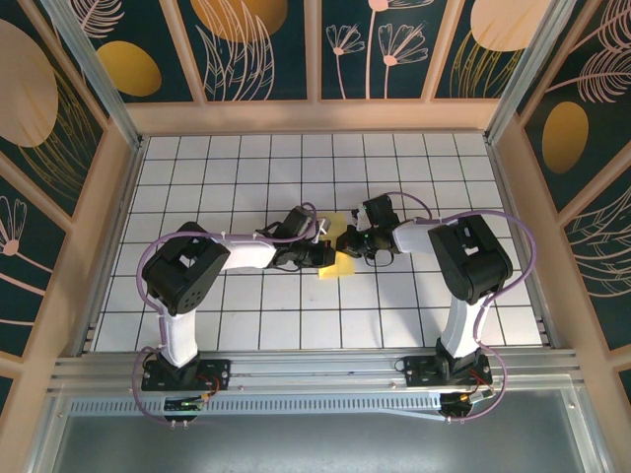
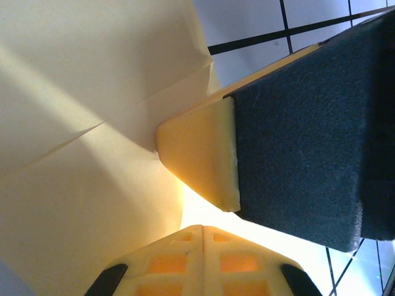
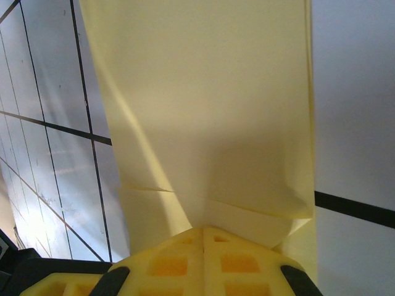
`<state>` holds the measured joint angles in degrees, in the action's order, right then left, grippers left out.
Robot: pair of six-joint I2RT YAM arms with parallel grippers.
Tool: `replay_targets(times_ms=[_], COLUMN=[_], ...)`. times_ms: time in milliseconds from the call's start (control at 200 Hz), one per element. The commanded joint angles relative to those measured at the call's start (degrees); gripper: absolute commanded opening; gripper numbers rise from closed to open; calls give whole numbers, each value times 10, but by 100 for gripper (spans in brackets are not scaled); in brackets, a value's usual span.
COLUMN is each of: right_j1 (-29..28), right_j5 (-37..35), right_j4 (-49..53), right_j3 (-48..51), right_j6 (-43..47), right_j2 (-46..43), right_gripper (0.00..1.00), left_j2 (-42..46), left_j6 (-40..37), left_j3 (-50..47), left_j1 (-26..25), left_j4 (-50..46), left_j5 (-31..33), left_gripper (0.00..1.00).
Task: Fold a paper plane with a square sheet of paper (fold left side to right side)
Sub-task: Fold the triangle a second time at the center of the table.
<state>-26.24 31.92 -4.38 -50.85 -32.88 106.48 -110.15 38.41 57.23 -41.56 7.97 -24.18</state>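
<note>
Paper [image 3: 210, 111]: thin, light, floppy, tear-prone, holds creases. At table [image 1: 246, 325] centre. Left end effector [image 2: 202, 237] and right end effector [image 3: 202, 235] both closed, pinching paper. Best hold: edges, gentle.

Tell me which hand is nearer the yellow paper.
Neither: both touch it. The left hand pinches the paper from the left, the right hand from the right.

Two robot arms: the left arm [image 1: 197, 271] at lower left of the top view, the right arm [image 1: 471, 258] at lower right. Two grippers at frame centre: left gripper [image 1: 328, 248], right gripper [image 1: 352, 240]. One sheet of paper [image 1: 338, 266], apparently a single creased piece. One tiled table [image 1: 246, 325].
</note>
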Motion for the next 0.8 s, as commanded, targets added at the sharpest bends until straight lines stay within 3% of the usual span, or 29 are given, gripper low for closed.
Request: replay_targets(times_ms=[0,515,796], right_j1=[-3,-2,-4], right_j5=[-59,-29,-2], right_j4=[57,47,22], right_j3=[5,-21,-26], right_j6=[16,5,-2], right_j2=[36,-38,-28], right_gripper=[0,0,0], left_j2=[9,22,19], left_j6=[-15,-21,-23], left_j3=[-9,-29,-27], left_j1=[2,2,2], left_j4=[-10,-28,-27], left_j5=[-3,30,27], left_gripper=[1,0,0])
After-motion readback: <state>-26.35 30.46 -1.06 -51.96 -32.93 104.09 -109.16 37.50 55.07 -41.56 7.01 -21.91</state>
